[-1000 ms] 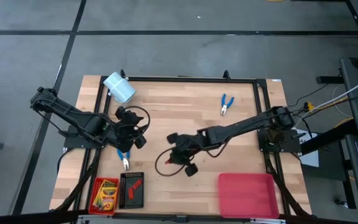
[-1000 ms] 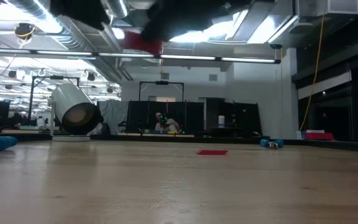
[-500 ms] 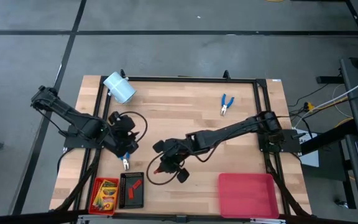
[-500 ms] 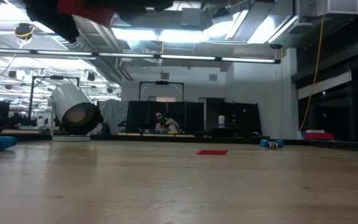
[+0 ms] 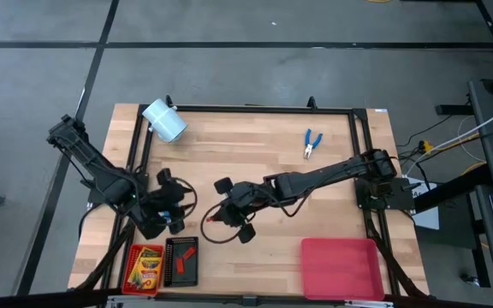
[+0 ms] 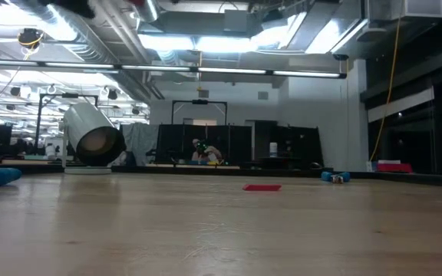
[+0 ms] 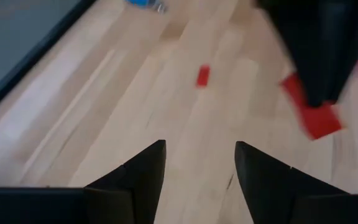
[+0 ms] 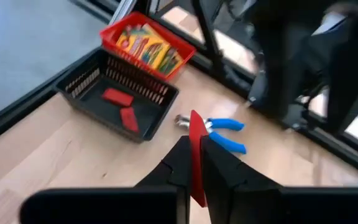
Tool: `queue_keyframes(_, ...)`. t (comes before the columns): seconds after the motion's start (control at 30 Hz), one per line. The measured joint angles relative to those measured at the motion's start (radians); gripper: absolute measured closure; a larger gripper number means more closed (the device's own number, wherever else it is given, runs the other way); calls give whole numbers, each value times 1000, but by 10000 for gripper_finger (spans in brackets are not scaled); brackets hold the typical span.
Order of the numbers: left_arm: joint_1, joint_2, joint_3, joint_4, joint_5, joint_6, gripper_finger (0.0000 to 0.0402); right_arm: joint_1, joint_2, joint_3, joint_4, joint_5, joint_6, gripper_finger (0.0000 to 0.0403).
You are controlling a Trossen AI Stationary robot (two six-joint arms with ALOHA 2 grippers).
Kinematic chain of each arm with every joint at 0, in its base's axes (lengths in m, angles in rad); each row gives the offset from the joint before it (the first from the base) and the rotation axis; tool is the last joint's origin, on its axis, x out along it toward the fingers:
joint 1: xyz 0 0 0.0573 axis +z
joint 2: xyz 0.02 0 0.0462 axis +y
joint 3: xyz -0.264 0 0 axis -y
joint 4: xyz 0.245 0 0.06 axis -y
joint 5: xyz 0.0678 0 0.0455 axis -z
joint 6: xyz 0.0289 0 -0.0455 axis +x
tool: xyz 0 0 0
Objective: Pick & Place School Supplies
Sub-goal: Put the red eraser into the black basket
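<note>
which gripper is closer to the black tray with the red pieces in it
Left. The left gripper hovers right at the black tray's far rim. The right gripper, pinching a red piece, sits farther off toward the table's middle.

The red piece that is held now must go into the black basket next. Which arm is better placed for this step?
The right arm, probably. Its hand is already shut on the red piece, and the black basket lies just ahead of it. The left hand is open and holds nothing.
</note>
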Motion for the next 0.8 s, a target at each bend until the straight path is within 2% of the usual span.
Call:
queue_keyframes(0.13,17,30,0,94,-30,101,201,-3,-18,0,1,9,-2,392)
queue_keyframes(0.4,20,86,0,223,-9,239,198,-4,-27,0,-17,61,-1,388)
queue_keyframes(0.8,-11,88,0,255,11,266,200,-25,-33,0,-30,85,2,389)
